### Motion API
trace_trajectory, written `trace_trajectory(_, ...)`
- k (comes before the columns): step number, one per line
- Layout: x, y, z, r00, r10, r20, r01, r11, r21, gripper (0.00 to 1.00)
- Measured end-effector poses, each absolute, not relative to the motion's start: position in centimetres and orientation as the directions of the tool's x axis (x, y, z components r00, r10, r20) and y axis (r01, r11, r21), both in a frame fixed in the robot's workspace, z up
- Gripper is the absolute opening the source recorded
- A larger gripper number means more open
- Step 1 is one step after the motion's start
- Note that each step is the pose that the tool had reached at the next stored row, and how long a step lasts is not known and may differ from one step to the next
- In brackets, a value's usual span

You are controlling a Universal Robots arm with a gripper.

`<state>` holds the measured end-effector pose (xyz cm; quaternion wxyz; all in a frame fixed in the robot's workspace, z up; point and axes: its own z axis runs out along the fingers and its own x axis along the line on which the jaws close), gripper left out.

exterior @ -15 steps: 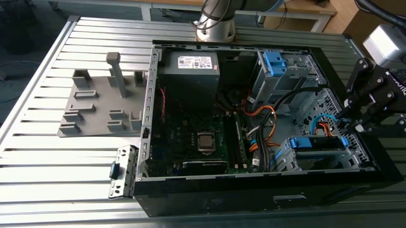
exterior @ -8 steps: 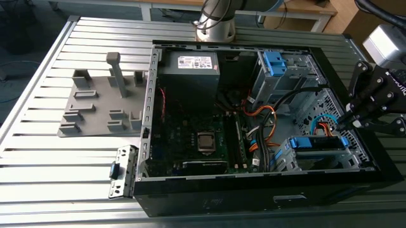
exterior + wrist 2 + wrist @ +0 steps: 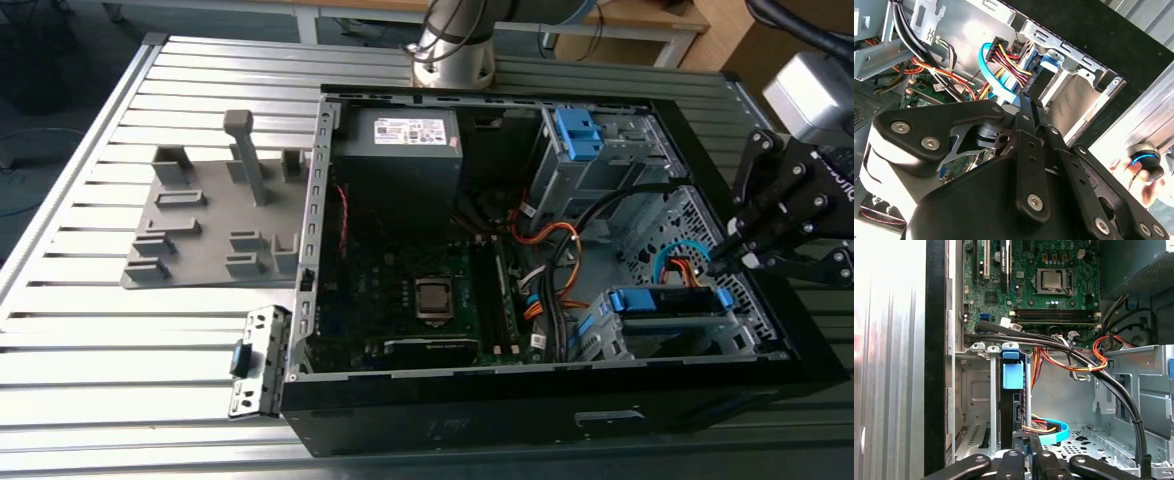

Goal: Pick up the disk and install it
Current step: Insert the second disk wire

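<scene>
The disk, framed by its bright blue caddy, sits in the metal drive cage at the open computer case's corner on the exterior view's right. In the first wrist view the disk is edge-on and upright between the cage walls, blue tab on top. My gripper hangs over the case's wall just beside that cage. Its fingers look shut with nothing between them, and the gripper tip sits at the disk's cable end, next to the blue data cable. In the second wrist view the gripper points at the connector and cage.
An empty blue bracket sits in the far cage, and the power supply is beside it. Cable bundles cross the case above the motherboard. A grey fixture plate lies on the slatted table. A hand holds a small device outside the case.
</scene>
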<state>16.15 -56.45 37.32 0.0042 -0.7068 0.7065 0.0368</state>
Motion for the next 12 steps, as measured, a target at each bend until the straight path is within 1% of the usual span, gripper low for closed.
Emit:
trace_trajectory(5, 15.76, -56.67, 37.15, -0.001, -0.998, -0.059, -0.999, -0.002, 0.046, 0.16)
trace_trajectory(12, 15.17, -57.00, 36.53, -0.001, -0.997, -0.083, -0.999, -0.003, 0.046, 0.16)
